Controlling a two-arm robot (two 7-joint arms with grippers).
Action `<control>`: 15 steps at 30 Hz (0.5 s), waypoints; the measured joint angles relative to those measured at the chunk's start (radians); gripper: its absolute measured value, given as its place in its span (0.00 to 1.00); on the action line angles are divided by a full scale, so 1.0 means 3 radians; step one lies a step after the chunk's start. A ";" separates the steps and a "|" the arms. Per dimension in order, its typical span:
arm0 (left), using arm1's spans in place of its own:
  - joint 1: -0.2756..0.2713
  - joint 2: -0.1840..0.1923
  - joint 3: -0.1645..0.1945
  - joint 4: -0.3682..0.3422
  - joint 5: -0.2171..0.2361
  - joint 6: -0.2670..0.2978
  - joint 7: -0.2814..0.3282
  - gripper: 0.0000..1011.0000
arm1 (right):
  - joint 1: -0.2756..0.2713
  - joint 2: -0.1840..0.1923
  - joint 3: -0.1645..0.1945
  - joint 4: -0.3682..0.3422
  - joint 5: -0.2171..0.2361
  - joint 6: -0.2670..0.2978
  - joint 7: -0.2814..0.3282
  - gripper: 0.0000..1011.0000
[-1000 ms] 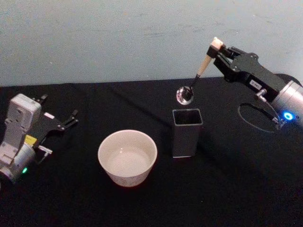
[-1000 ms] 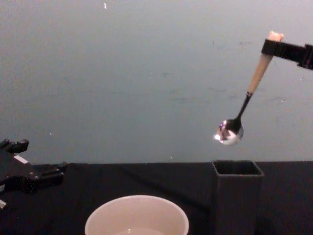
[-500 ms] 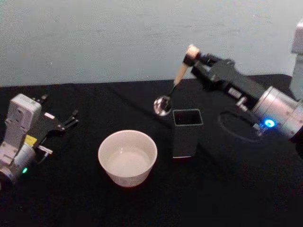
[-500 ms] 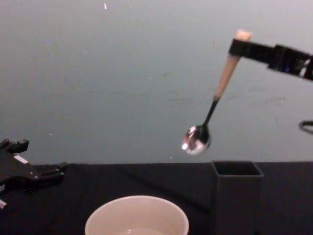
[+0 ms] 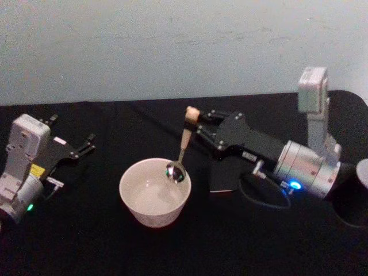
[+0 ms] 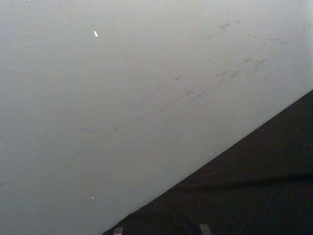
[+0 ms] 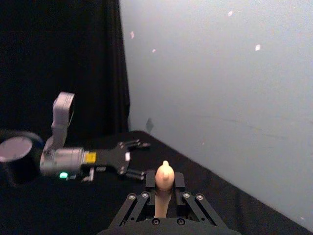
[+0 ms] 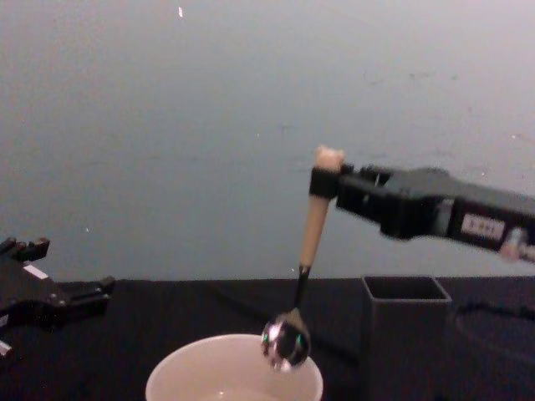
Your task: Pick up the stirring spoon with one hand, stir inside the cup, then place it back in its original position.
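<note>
My right gripper [image 5: 194,125] [image 8: 324,184] [image 7: 164,191] is shut on the beige handle of the stirring spoon [image 5: 183,142] [image 8: 311,238], just below its bear head [image 7: 164,174]. The spoon hangs nearly upright, and its shiny bowl [image 5: 175,172] [image 8: 285,342] sits at the rim of the white cup [image 5: 154,192] [image 8: 234,372], over the cup's right side. The dark grey square holder [image 8: 405,330] [image 5: 226,181] stands just right of the cup, largely behind my right arm in the head view. My left gripper [image 5: 86,144] [image 8: 92,294] rests open at the table's left side.
Black cloth [image 5: 86,241] covers the table, with a pale wall [image 5: 172,46] behind it. A dark cable [image 5: 259,198] hangs in a loop from my right arm. A grey round object [image 5: 363,172] shows at the right edge.
My right gripper has carried the spoon left and down, from above the holder to the cup. The spoon's bowl now sits at the cup's rim. The left arm has not moved.
</note>
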 joint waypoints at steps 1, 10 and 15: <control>0.0000 0.0000 0.0000 0.0000 0.0000 0.0000 0.0000 0.99 | 0.0002 -0.0003 -0.0019 0.0012 -0.0035 -0.0020 0.0012 0.21; 0.0000 0.0000 0.0000 0.0000 0.0000 0.0000 0.0000 0.99 | 0.0017 -0.0074 -0.0171 0.0138 -0.0325 -0.0134 0.0102 0.21; 0.0000 0.0000 0.0000 0.0000 0.0000 0.0000 0.0000 0.99 | 0.0018 -0.0109 -0.0224 0.0167 -0.0424 -0.0157 0.0136 0.21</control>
